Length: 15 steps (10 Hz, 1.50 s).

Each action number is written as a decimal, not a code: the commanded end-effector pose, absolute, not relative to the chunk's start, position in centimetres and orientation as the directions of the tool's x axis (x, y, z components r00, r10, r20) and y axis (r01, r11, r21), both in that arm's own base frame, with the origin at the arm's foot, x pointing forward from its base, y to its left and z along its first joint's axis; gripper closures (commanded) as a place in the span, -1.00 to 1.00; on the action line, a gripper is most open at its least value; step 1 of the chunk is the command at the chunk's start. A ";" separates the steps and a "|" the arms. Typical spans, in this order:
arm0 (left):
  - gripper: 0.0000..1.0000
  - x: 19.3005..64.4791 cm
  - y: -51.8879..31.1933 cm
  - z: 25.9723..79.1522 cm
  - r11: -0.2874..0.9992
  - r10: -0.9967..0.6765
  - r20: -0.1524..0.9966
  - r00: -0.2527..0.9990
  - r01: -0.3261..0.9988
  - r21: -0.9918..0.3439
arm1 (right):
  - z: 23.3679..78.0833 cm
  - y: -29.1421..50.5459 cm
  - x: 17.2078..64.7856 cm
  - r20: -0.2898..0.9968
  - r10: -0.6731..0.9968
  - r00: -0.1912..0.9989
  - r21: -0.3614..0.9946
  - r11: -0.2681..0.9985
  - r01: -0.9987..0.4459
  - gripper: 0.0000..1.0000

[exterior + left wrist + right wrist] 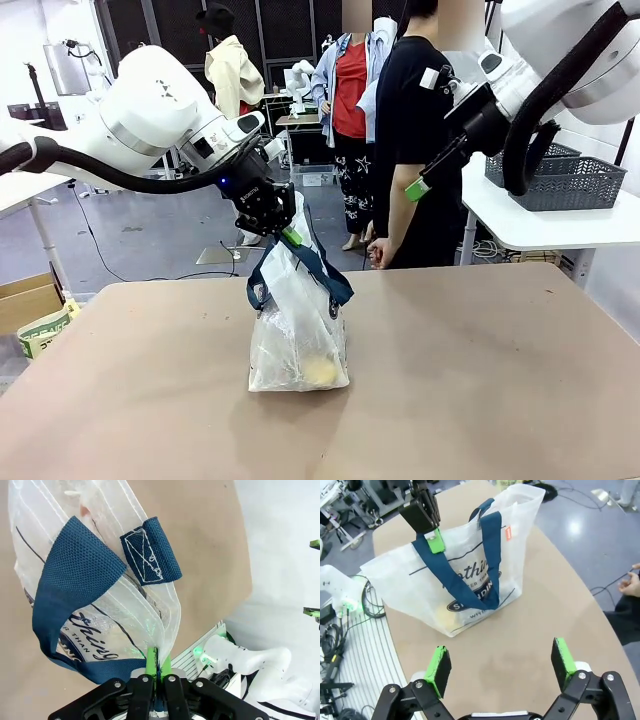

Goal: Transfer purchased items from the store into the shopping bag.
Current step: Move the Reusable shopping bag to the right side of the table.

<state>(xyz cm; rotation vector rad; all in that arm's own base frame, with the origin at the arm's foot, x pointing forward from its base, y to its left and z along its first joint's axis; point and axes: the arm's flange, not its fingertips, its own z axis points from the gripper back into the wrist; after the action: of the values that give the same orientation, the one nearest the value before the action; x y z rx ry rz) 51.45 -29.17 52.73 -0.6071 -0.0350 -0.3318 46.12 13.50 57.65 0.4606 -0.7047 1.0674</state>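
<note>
Shopping bag (pixel 298 325) stands mid-bench, its blue handle pinched in the left tool (pixel 283 232), arm angled down over it. Right tool (pixel 501 666) hovers high beside the bag, fingers spread, empty. Judged step: holding the bag up; next, something yellow (pixel 320 372) inside suggests fetching remaining goods.

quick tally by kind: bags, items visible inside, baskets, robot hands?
shopping bag: 1
yellow item seen through the bag: 1
dark grey baskets, side table: 2
robot hands: 2, left hand shut on the bag's handle, right hand open
Total: 6
</note>
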 end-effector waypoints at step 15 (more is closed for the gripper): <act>1.00 49.9 -32.8 55.9 0.959 -0.262 -0.004 0.965 0.260 -0.111 | 57.9 13.4 46.2 0.704 0.637 0.315 0.018 0.428 -0.904 -1.00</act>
<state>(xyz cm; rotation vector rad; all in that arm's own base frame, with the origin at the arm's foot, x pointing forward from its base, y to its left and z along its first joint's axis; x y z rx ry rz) 50.10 -33.00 55.77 -0.1014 0.0311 -0.2677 46.12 13.48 57.64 0.4588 -0.7039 1.0685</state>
